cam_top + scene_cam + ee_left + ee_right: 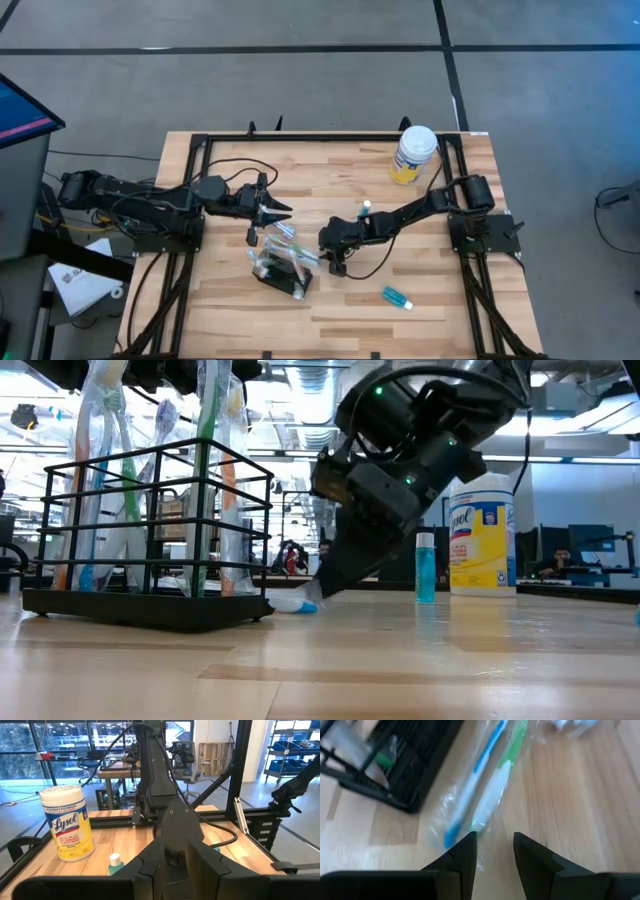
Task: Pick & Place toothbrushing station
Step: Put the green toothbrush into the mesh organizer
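The toothbrushing station (pixel 282 272) is a black wire holder standing on its base near the table's middle. Several wrapped toothbrushes stand upright in it in the low view (pixel 150 540). A blue and a green toothbrush in a clear wrapper (pixel 490 790) lie flat on the table beside it. My right gripper (pixel 494 845) is open and points down at the wrapper's near end, low over the table (pixel 325 585). My left gripper (pixel 280 212) is open and empty, above and just beyond the holder. My right gripper has one fingertip (pixel 469 840) at the edge of the clear wrapper. I cannot tell whether it touches the wrapper. The wrapper lies flat on the table.
A white-lidded, yellow-labelled wipes canister (pixel 413 153) stands at the far right. One small teal bottle (pixel 363 210) stands by my right arm and another (pixel 396 297) lies near the front right. Black frame rails run along the table's edges.
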Controlling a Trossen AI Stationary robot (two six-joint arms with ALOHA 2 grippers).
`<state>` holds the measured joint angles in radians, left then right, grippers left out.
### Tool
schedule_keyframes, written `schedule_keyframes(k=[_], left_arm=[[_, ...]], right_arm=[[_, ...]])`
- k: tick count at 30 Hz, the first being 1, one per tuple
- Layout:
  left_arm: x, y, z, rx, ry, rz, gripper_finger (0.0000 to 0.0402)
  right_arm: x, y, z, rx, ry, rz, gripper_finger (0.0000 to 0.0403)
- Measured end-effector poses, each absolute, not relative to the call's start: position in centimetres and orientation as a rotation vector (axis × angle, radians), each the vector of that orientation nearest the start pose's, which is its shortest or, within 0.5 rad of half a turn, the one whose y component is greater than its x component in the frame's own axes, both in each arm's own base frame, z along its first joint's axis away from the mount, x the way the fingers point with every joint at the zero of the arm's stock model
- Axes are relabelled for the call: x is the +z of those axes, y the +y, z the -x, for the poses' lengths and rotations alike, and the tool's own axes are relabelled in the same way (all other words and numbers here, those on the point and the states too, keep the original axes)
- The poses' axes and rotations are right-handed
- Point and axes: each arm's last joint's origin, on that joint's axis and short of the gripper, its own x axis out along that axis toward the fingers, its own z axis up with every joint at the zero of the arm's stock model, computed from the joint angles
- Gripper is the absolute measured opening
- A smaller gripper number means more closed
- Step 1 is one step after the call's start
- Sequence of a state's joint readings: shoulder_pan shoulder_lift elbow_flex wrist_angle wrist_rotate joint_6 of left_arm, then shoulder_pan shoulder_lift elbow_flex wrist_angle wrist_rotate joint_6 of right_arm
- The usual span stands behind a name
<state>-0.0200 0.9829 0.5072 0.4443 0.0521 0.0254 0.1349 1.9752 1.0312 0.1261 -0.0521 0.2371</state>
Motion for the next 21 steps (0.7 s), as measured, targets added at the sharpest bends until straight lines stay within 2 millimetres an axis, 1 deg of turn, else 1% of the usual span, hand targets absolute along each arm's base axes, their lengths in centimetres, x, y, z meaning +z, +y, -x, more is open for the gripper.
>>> schedule_keyframes(k=[4, 10, 16, 19, 21], left_arm=[[26.12, -0.58, -21.54, -0.073, 0.031, -0.025, 0.0071], [26.13, -0.58, -21.54, -0.073, 0.031, -0.025, 0.0071], [26.13, -0.58, -21.54, -0.072, 0.03, -0.025, 0.0071], [26.13, -0.58, -21.54, -0.073, 0.03, -0.025, 0.0071], [26.13, -0.58, -21.54, -0.073, 0.031, -0.025, 0.0071]], right_arm=[[11.83, 5.36, -38.19, 0.084, 0.811, -0.192, 0.012], [11.93, 5.47, -38.21, 0.089, 0.8, -0.192, 0.012], [11.92, 5.69, -38.18, 0.093, 0.8, -0.193, 0.012], [11.89, 5.68, -38.21, 0.08, 0.8, -0.222, 0.012], [11.47, 5.71, -38.38, 0.077, 0.794, -0.233, 0.012]])
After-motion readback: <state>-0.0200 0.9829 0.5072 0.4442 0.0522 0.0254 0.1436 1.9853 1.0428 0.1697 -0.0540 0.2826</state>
